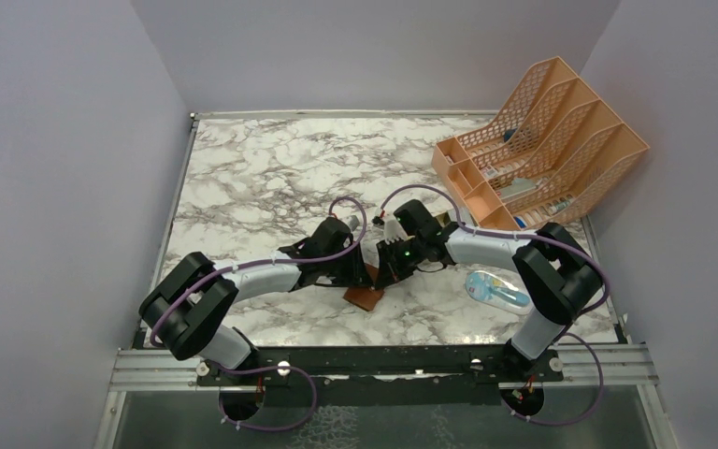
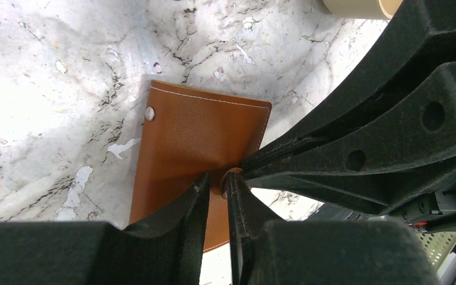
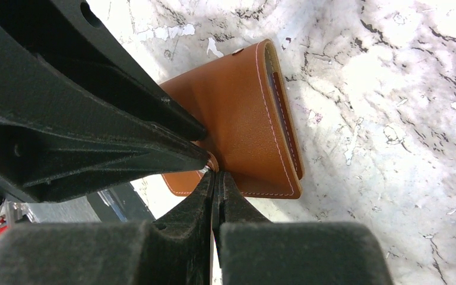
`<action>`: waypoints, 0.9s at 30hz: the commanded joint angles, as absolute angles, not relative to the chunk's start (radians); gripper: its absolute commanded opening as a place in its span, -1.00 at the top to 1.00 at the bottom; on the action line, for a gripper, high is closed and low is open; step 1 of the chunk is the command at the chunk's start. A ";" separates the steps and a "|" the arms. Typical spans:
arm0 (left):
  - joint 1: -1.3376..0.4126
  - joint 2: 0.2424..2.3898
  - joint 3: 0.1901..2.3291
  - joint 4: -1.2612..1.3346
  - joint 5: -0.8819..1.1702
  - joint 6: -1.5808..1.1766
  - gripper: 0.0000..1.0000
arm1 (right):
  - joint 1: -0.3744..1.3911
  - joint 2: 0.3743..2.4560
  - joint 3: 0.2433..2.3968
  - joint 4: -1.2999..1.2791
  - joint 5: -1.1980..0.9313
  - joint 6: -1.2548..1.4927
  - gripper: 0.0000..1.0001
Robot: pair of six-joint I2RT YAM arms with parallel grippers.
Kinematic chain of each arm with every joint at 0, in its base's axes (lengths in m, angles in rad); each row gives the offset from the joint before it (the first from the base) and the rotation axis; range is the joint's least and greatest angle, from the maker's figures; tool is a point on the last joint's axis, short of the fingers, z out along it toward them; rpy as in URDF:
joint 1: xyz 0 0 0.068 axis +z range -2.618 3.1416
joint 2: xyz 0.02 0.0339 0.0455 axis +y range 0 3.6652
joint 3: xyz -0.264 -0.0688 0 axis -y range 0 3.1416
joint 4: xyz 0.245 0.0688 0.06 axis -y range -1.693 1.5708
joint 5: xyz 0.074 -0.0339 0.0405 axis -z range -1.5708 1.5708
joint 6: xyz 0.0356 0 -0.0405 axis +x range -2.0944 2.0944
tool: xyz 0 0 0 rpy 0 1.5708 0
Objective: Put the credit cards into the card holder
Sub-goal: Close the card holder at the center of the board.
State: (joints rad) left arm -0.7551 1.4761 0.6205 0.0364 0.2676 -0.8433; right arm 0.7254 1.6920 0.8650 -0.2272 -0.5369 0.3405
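2-sided opening of the holder (image 2: 196, 136): left gripper (image 2: 217, 185) part open at its flap, right gripper (image 3: 215, 178) closed alongside; next, spread it

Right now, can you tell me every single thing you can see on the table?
card holder: one, brown leather, front middle of table.
file rack: one, orange mesh, far right corner.
packet: one, blue and clear, right side near right arm.
tan object: one, tan, only its edge shows.
table: one, white-grey marble, under everything.
left hand: one, black, part open at the card holder's flap.
right hand: one, black, shut, tips at the card holder's edge.
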 commanded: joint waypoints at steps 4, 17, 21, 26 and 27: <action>-0.772 1.478 0.584 -0.030 0.241 -0.826 0.46 | 0.732 1.714 0.891 -0.255 -0.410 0.364 0.98; -0.772 1.452 0.569 -0.021 0.241 -0.829 0.38 | 0.732 1.710 0.921 -0.282 -0.393 0.363 0.98; -0.772 1.459 0.568 -0.022 0.229 -0.825 0.39 | 0.732 1.719 0.931 -0.288 -0.414 0.350 0.98; -0.772 1.477 0.569 -0.022 0.220 -0.825 0.44 | 0.732 1.730 0.925 -0.262 -0.481 0.344 0.98; -0.771 1.479 0.568 -0.023 0.219 -0.825 0.45 | 0.731 1.732 0.924 -0.258 -0.496 0.343 0.98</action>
